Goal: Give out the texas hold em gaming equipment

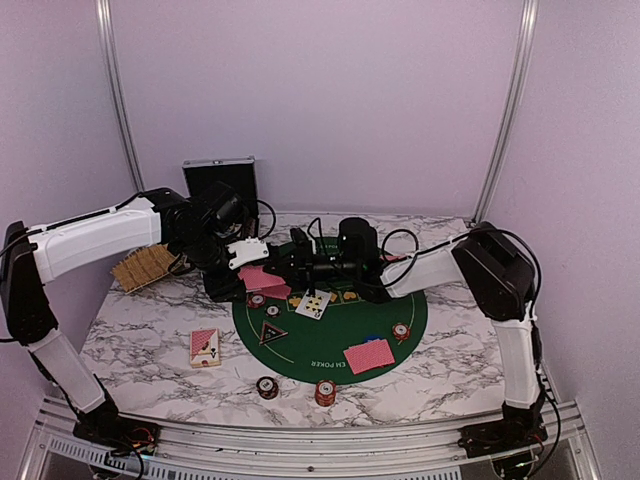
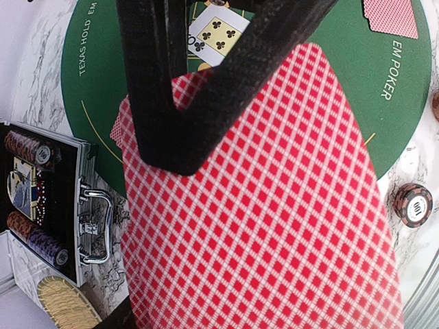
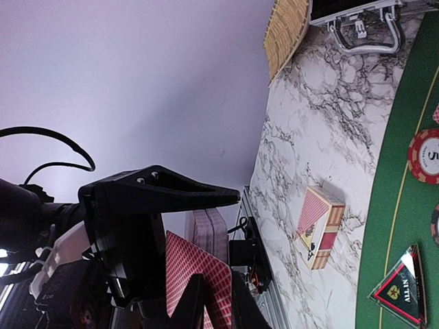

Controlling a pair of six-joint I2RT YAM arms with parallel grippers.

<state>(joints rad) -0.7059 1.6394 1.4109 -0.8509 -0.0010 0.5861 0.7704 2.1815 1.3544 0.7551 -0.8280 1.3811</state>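
Note:
My left gripper (image 1: 248, 276) is shut on a deck of red-backed playing cards (image 2: 260, 226), held over the left rim of the mat; its fingers show in front of the deck in the left wrist view. From the right, my right gripper (image 3: 219, 308) reaches in, its fingers (image 2: 161, 103) pinching the top red-backed card (image 3: 188, 274). On the green mat (image 1: 300, 352) lie a face-up clubs card (image 1: 314, 303), a red-backed pair (image 1: 369, 355), a triangular black button (image 1: 270, 331) and a chip (image 1: 401, 331). Two chip stacks (image 1: 267, 387) (image 1: 325, 392) stand on the marble in front.
A card box (image 1: 205, 347) lies on the marble left of the mat. The silver case (image 2: 41, 199) with rows of chips lies open at the back left, its lid (image 1: 220, 178) upright. A tan ribbed rack (image 1: 145, 265) sits beside it.

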